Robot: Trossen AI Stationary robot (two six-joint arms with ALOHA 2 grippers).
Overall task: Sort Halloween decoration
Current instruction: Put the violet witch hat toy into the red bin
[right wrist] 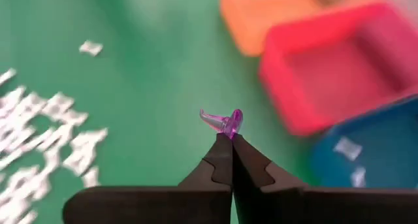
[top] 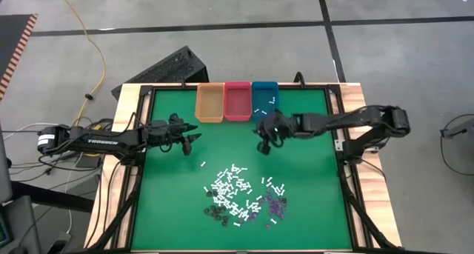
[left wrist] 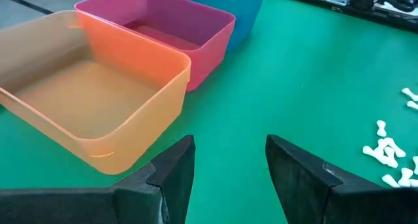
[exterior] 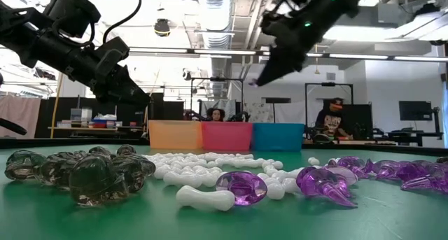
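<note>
The left arm [top: 111, 142] reads TROSSEN; its left gripper [left wrist: 228, 165] gapes empty near the orange bin [top: 209, 103]. The right gripper [right wrist: 231, 140] pinches a purple piece [right wrist: 225, 121]. The pile of pieces [top: 241, 195] lies toward the mat's [top: 311, 202] six o'clock.

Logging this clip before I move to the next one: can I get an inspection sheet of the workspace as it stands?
Surface: green mat in a wooden frame.
Job's things: mixed pile of white sticks, purple pieces and dark pieces near the front; a few white sticks in the teal bin; orange bin and pink bin look empty.
Clutter: nothing seen.
Grippers: left gripper open, empty, near the orange bin; right gripper shut on a purple piece, raised near the bins.
Cables: yellow cord on the floor.
Surroundings: seated people at desks behind the table.
</note>
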